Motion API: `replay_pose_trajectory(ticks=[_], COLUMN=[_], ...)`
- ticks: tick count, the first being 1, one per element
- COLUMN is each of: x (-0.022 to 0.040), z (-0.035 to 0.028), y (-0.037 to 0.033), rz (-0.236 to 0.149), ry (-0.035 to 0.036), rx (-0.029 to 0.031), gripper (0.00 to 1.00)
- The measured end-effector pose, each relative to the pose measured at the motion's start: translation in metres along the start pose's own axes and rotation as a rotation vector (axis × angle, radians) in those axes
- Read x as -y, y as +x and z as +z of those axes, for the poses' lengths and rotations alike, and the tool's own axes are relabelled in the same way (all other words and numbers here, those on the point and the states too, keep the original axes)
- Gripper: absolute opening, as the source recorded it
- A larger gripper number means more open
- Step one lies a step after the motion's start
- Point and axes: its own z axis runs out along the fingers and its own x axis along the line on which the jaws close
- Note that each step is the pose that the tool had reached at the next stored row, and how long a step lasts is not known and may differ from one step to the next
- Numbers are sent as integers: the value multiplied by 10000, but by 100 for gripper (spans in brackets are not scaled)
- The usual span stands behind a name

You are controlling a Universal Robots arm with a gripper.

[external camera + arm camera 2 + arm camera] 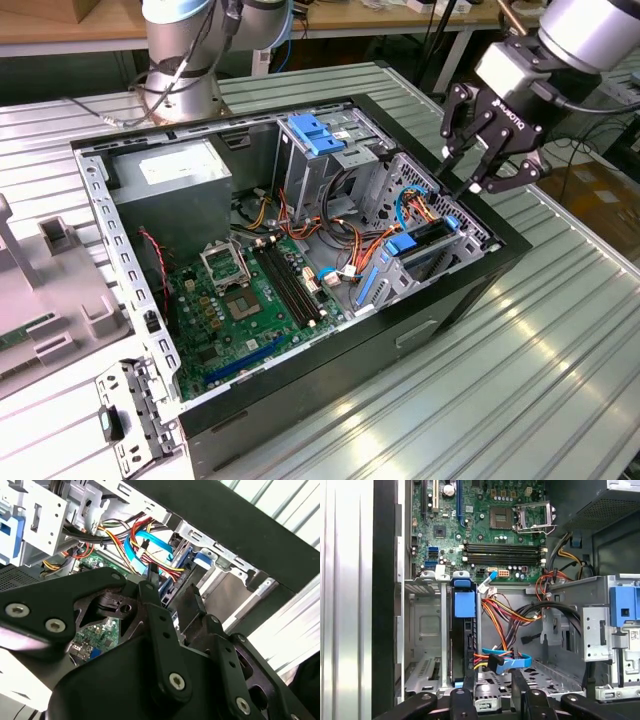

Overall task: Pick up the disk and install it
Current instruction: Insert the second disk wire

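The disk (420, 238) stands on edge in a slot of the metal drive cage at the exterior view's right end of the open computer case (480, 275). Its bright blue carrier tab (465, 602) faces the motherboard. My gripper (463, 180) hangs just above that cage, open, with nothing between its fingers. In the first wrist view the gripper (494, 677) is spread, and one fingertip (470, 676) lies right by the disk's (468, 640) dark edge. In the second wrist view the gripper (172, 582) points down at the cage and the blue tab (202, 559).
A fixed blue bracket (315, 133) tops the taller drive cage. Bundles of orange, yellow and blue cables (350, 240) run beside the disk's slot. The motherboard (240, 300) and power supply (170, 175) fill the rest of the case. A grey fixture (50, 290) stands outside on the ribbed table.
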Motion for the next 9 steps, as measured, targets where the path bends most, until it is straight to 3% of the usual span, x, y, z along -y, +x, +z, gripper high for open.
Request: replay_pose_trajectory(ticks=[9], x=[-44], z=[196], y=[-24], rz=[2], ry=[-1], rx=[2], gripper=[42])
